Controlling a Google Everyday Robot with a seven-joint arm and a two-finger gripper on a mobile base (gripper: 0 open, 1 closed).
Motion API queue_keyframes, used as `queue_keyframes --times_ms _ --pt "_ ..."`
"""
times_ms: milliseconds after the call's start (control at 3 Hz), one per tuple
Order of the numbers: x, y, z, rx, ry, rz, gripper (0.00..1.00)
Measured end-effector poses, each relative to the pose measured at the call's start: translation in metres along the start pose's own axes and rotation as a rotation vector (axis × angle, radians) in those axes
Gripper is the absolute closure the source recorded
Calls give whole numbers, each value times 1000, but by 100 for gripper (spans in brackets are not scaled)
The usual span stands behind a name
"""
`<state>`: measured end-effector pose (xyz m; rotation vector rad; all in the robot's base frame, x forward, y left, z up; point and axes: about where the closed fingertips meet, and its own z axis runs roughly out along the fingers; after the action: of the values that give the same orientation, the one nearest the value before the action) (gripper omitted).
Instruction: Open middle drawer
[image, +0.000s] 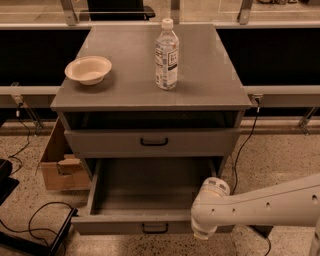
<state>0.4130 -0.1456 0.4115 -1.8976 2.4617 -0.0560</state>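
Camera view: middle drawer (145, 192) open, grey inside showing; gripper (202, 231) at its front.

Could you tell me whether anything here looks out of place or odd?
Nothing is spilled or damaged: the water bottle and bowl stand upright on the cabinet. The middle drawer is pulled out, with the gripper at its front right corner. Only an open cardboard box sits askew on the floor at the cabinet's left.

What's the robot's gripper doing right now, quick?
Gripper: partly open and closing; it is at the front edge of the pulled-out grey metal middle drawer.
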Motion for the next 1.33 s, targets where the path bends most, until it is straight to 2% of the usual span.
queue_keyframes --times_ms 333,667,1333 --pt "0 0 -3 0 0 0 89" --pt "0 0 -4 0 0 0 100" --pt "0 0 -5 0 0 0 100"
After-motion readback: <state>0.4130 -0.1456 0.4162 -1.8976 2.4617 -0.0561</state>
